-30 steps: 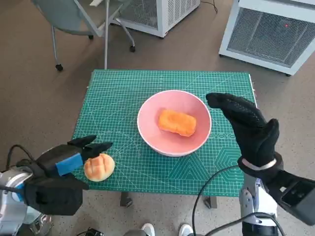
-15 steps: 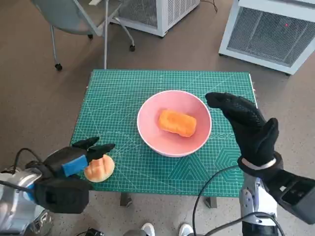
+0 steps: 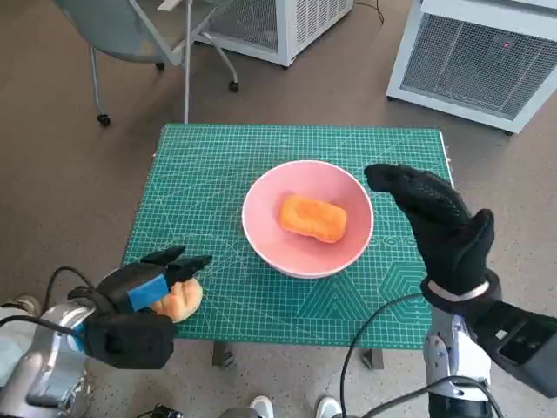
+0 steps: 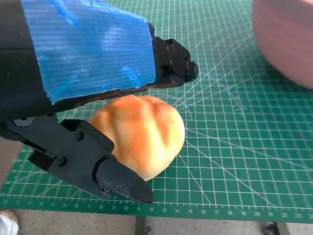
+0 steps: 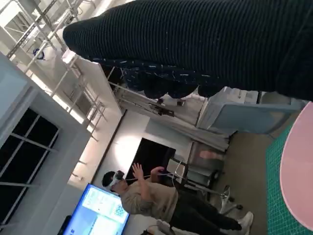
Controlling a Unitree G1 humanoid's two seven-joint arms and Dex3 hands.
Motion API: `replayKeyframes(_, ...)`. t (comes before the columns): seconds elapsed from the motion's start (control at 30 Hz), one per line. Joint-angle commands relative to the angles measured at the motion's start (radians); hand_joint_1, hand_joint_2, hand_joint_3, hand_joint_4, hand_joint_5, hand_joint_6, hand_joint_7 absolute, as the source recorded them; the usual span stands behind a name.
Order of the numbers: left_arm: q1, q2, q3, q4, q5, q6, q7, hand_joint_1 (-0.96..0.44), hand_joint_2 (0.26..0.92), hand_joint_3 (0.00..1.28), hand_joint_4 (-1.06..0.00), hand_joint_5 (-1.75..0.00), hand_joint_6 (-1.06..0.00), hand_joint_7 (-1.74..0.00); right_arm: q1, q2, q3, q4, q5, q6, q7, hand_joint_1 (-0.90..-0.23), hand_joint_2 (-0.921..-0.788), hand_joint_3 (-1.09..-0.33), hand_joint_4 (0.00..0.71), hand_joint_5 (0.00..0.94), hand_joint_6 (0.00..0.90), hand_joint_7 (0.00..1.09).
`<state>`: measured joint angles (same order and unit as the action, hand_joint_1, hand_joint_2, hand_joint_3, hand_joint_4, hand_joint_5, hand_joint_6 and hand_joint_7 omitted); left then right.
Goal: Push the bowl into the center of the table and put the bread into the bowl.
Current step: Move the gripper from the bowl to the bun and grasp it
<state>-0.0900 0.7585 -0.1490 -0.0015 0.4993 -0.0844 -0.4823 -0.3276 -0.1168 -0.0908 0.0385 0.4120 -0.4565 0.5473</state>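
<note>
- Brown floor surrounds a small table covered by a green cutting mat (image 3: pixel 218 165) in the middle of the head view; a grey chair (image 3: pixel 139 35) stands at upper left and white ventilated cabinets (image 3: pixel 474 57) at upper right.
- A pink bowl (image 3: pixel 265 228) sits near the mat's centre, with an orange rectangular piece of bread (image 3: pixel 312 217) lying inside it.
- A round bread roll (image 4: pixel 142 134) rests on the mat near its lower left corner, well apart from the bowl.
- The left hand (image 3: pixel 144 289) cups the roll, fingers (image 4: pixel 98 166) spread on either side of it; whether they grip it cannot be told.
- The right hand (image 3: pixel 439 226) is raised just right of the bowl, flat, holding nothing.
- A person (image 5: pixel 151 196) wearing a headset appears in the right wrist view's lower part.
</note>
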Motion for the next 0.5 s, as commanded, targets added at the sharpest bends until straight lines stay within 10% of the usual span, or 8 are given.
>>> replayKeyframes(0.03,-0.026,-0.010,-0.034,0.032,0.060,-0.009,0.039,0.02,0.783,0.02,-0.41,-0.05,-0.39,-0.04,0.009,-0.011,-0.003,0.007,0.006,0.015,0.009,-0.639,-0.921,-0.732,0.000,0.000,-0.001,0.33)
replayKeyframes(0.2,-0.049,-0.018,-0.062,0.078,0.112,-0.018,0.082,0.08,0.856,0.05,-0.60,-0.11,-0.56,-0.11,0.007,-0.012,-0.004,0.006,0.007,0.016,0.009,-0.636,-0.921,-0.733,0.000,0.000,-0.001,0.33)
replayKeyframes(0.23,-0.052,-0.019,-0.065,0.085,0.119,-0.023,0.092,0.14,0.869,0.08,-0.59,-0.36,-0.60,-0.14,0.007,-0.013,-0.004,0.006,0.007,0.016,0.009,-0.636,-0.921,-0.733,0.000,0.000,-0.001,0.33)
replayKeyframes(0.33,-0.059,-0.019,-0.069,0.108,0.128,-0.047,0.122,0.11,0.904,0.14,-0.60,-0.98,-0.55,-0.78,0.008,-0.014,-0.005,0.004,0.008,0.017,0.009,-0.635,-0.921,-0.733,0.000,0.000,-0.001,0.33)
replayKeyframes(0.5,-0.062,-0.015,-0.065,0.131,0.115,-0.094,0.150,0.02,0.866,0.15,-0.73,-1.07,-0.62,-1.14,0.006,-0.016,-0.007,0.006,0.011,0.016,0.012,-0.635,-0.921,-0.733,0.000,0.000,-0.001,0.33)
